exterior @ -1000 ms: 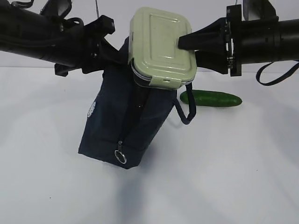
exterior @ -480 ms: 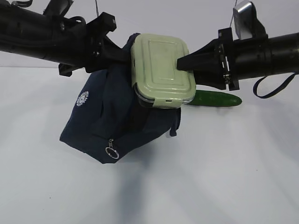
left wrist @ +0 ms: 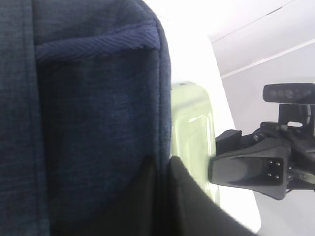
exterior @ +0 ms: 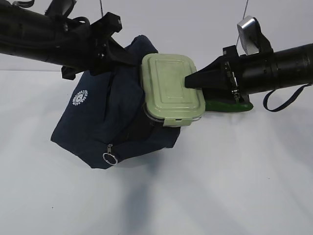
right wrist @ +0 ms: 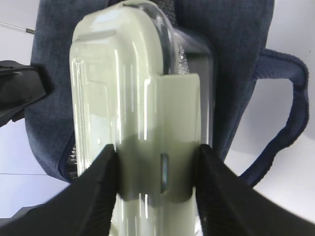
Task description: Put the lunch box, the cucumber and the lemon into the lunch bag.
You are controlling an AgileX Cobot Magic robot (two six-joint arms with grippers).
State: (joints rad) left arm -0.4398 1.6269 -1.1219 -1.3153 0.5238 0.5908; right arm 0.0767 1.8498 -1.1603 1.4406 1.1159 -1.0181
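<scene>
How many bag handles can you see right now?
1: a navy loop handle hangs beside the clear, green-lidded lunch box on the navy fabric bag. A second may be hidden.

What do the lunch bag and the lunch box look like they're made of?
Lunch bag: apparently woven fabric, matte navy; visible weave, soft folds and a webbing handle.
Lunch box: probably plastic; glossy pale green lid with reflections, see-through base, moulded clip.

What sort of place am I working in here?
Probably a lab test bench: a bare white tabletop and plain white wall, holding only props, a navy fabric lunch bag, a pale green-lidded clear lunch box, a dark green cucumber.
</scene>
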